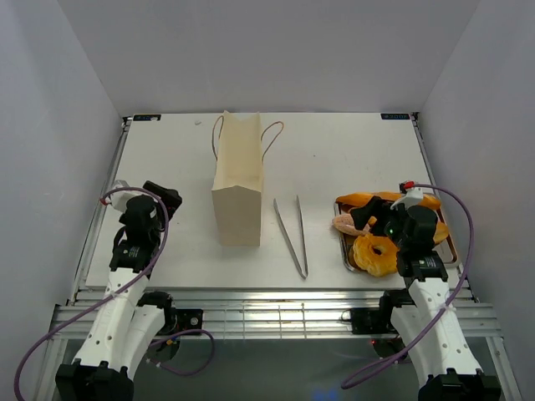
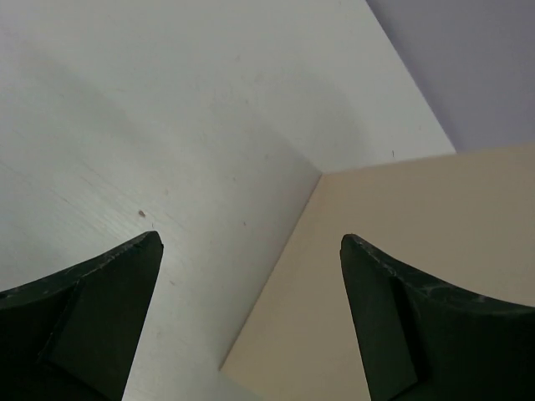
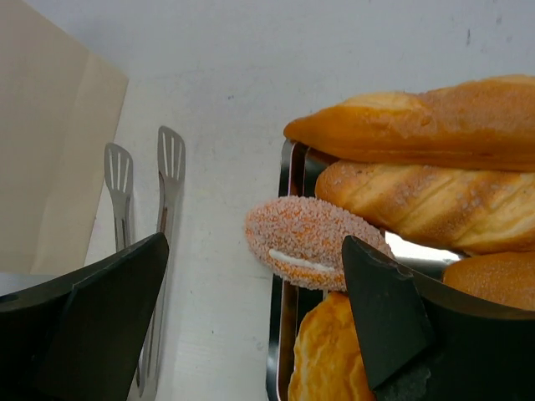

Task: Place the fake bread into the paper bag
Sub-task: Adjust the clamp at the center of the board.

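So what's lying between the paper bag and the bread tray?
Metal tongs lie between the paper bag and the tray, clearest in the top view.

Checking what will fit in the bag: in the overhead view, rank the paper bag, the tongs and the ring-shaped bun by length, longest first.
1. paper bag, clearly the longest.
2. tongs, long but very thin.
3. ring-shaped bun, plainly the shortest.

paper bag (image 1: pixel 237 200): matt tan paper | tongs (image 3: pixel 170 159): polished metal | tray (image 3: pixel 292 171): glossy metal | fake bread (image 3: pixel 418 117): grainy, matt | bench (image 1: pixel 351 159): smooth white matt
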Robot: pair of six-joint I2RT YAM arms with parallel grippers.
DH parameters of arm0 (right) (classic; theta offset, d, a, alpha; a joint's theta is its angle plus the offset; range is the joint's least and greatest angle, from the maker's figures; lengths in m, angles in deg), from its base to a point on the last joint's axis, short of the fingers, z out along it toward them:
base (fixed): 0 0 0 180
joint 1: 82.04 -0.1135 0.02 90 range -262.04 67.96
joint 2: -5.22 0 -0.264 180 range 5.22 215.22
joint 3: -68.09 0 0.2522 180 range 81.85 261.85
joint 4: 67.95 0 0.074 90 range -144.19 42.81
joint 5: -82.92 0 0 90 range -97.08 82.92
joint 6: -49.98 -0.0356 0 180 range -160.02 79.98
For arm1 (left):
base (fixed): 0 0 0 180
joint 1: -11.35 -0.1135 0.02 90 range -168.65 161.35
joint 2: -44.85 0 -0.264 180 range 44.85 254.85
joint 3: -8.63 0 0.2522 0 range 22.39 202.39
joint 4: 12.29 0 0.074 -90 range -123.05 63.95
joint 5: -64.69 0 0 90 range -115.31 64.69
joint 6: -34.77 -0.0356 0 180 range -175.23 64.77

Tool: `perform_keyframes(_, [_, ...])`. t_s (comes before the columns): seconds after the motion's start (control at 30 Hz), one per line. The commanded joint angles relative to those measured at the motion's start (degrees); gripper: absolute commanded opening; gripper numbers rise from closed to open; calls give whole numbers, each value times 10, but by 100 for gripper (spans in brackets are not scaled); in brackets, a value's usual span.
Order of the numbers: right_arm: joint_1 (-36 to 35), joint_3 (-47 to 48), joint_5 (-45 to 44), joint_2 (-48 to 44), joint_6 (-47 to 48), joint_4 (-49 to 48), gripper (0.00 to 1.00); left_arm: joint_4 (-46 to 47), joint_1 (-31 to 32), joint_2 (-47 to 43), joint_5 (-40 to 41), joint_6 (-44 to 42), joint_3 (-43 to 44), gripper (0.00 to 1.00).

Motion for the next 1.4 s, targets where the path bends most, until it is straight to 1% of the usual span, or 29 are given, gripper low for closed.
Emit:
perform_keyframes(0.0, [1, 39, 27, 3, 24, 71, 90, -40, 0, -25, -164, -52, 6, 98])
perform_keyframes(0.03, [1, 40, 32, 3, 25, 69, 90, -35, 0, -30, -180, -63, 3, 98])
perform_keyframes(0.13, [2, 41, 135, 26, 18, 48, 90, -34, 0, -59, -202, -52, -5, 98])
perform_keyframes(0.17, [-5, 30, 174, 53, -26, 14, 90, -37, 0, -67, -203, -49, -9, 98])
perform_keyframes(0.2, [-14, 23, 184, 68, -44, -4, 90, -37, -1, -75, -206, -50, -10, 98])
perform_keyframes(0.23, [-31, 23, 183, 83, -50, -8, 90, -37, -1, -91, -226, -54, -11, 98])
perform_keyframes(0.27, [-93, 34, 121, 103, -50, 2, 90, -36, 0, -98, -234, -55, -12, 98])
perform_keyframes(0.3, [-131, 39, 73, 106, -46, 4, 90, -35, 0, -105, -242, -56, -13, 98])
perform_keyframes(0.33, [-211, 41, -9, 104, -49, 2, 90, -36, 0, -115, -256, -57, -12, 98])
perform_keyframes(0.37, [-246, 38, -36, 104, -54, -12, 90, -36, 0, -119, -265, -60, -11, 98])
perform_keyframes(0.4, [-275, 35, -60, 105, -67, -45, 90, -38, -1, -122, -272, -61, -10, 98])
perform_keyframes(0.43, [-302, 35, -82, 112, -71, -55, 90, -40, 0, -123, -280, -63, -9, 97])
perform_keyframes(0.47, [-340, 38, -127, 140, -72, -64, 90, -44, 0, -125, -284, -63, -7, 97])
perform_keyframes(0.53, [-387, 61, -194, 183, -54, -62, 90, -47, -1, -124, -292, -61, 0, 97])
perform_keyframes(0.57, [-402, 71, -214, 226, -48, -57, 90, -47, 0, -122, -303, -61, 3, 96])
perform_keyframes(0.63, [-430, 77, -250, 259, -30, -82, 90, -51, 0, -121, -311, -61, 13, 96])
perform_keyframes(0.67, [-453, 73, -281, 280, -29, -96, 90, -54, 0, -121, -314, -61, 15, 96])
perform_keyframes(0.8, [-486, 37, -339, 323, -27, -175, 90, -59, -1, -128, -319, -68, 28, 95])
perform_keyframes(0.83, [-498, 17, -351, 330, -29, -216, 90, -59, 0, -129, -321, -70, 31, 95])
perform_keyframes(0.93, [-528, -22, -416, 357, -11, -277, 90, -60, 0, -135, -323, -70, 30, 94])
perform_keyframes(0.97, [-534, -36, -417, 359, 11, -342, 90, -55, 0, -138, -324, -70, 28, 94])
perform_keyframes(1.0, [-539, -48, -422, 362, 18, -370, 90, -54, 0, -139, -328, -70, 25, 94])
perform_keyframes(1.03, [-545, -56, -442, 374, 20, -387, 90, -51, 0, -142, -329, -69, 22, 94])
perform_keyframes(1.1, [-545, -59, -451, 387, 20, -398, 90, -48, 0, -142, -334, -67, 15, 94])
perform_keyframes(1.17, [-545, -82, -425, 396, 29, -432, 90, -43, -1, -141, -340, -65, 11, 94])
perform_keyframes(1.2, [-546, -91, -413, 396, 38, -477, 90, -43, 0, -142, -342, -65, 9, 93])
perform_keyframes(1.23, [-551, -99, -420, 390, 38, -490, 90, -41, 0, -141, -344, -65, 8, 93])
perform_keyframes(1.3, [-557, -111, -445, 378, 23, -484, 90, -41, -1, -143, -346, -63, 9, 93])
perform_keyframes(1.37, [-557, -121, -451, 359, 24, -490, 90, -42, 0, -143, -347, -63, 9, 93])
